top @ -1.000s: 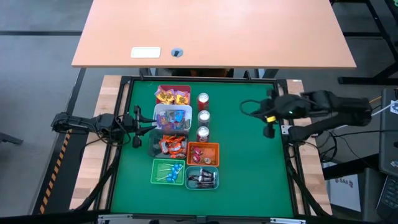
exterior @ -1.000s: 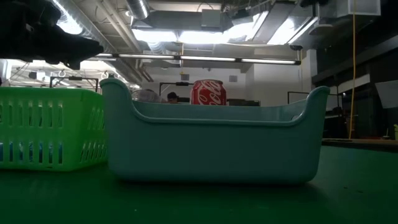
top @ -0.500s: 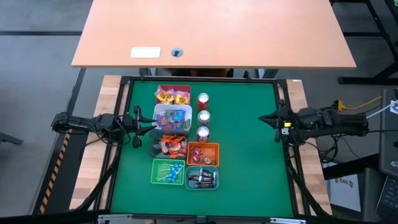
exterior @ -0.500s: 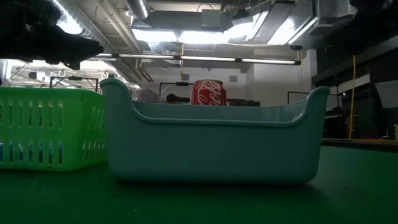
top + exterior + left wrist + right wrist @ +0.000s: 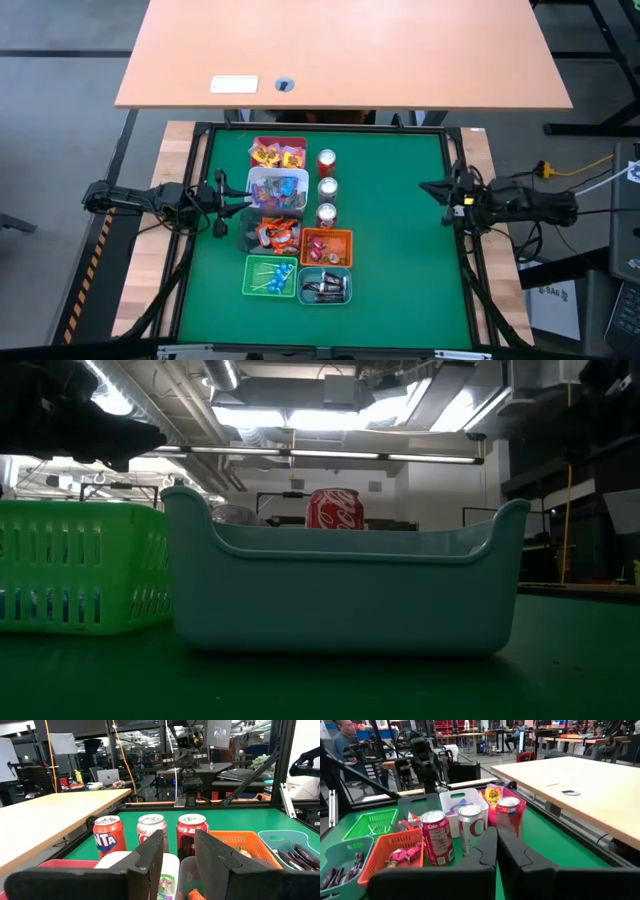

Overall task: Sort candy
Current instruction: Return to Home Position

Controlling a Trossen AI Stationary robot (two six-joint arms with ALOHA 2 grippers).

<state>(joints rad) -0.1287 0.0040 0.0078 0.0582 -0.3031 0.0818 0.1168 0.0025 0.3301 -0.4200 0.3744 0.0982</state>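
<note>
The left gripper (image 5: 232, 204) hangs at the left side of the green mat (image 5: 400, 260), just beside the white bin (image 5: 250, 188). In the left wrist view its fingers (image 5: 150, 851) stand partly apart with nothing between them. The candy all lies sorted in six bins set in a tight cluster left of the mat's centre. In the left-hand column, the red bin (image 5: 253, 152) at the far end holds yellow-wrapped candy (image 5: 276, 155) and the white bin next to it holds blue-wrapped candy (image 5: 283, 188). Then comes the black bin (image 5: 245, 238) with orange-wrapped candy (image 5: 276, 233), and nearest the camera side the green bin (image 5: 247, 276) with blue lollipops (image 5: 270, 280). Just right of that column three cans stand upright in a row: a Fanta can (image 5: 326, 162) beside the red bin, a silver cola can (image 5: 327, 188) and a Coca-Cola can (image 5: 326, 214). Below the cans the orange bin (image 5: 326, 232) holds red-wrapped candy (image 5: 322, 250), and the teal bin (image 5: 301, 287), touching the green one, holds dark-wrapped candy (image 5: 325, 289). In the low view the teal bin fills the foreground with a red can top showing behind it. The right gripper (image 5: 428, 188) sits at the mat's right edge, well apart from the bins, level with the middle can. In the right wrist view its fingers (image 5: 482, 851) are pressed together, holding nothing.
</note>
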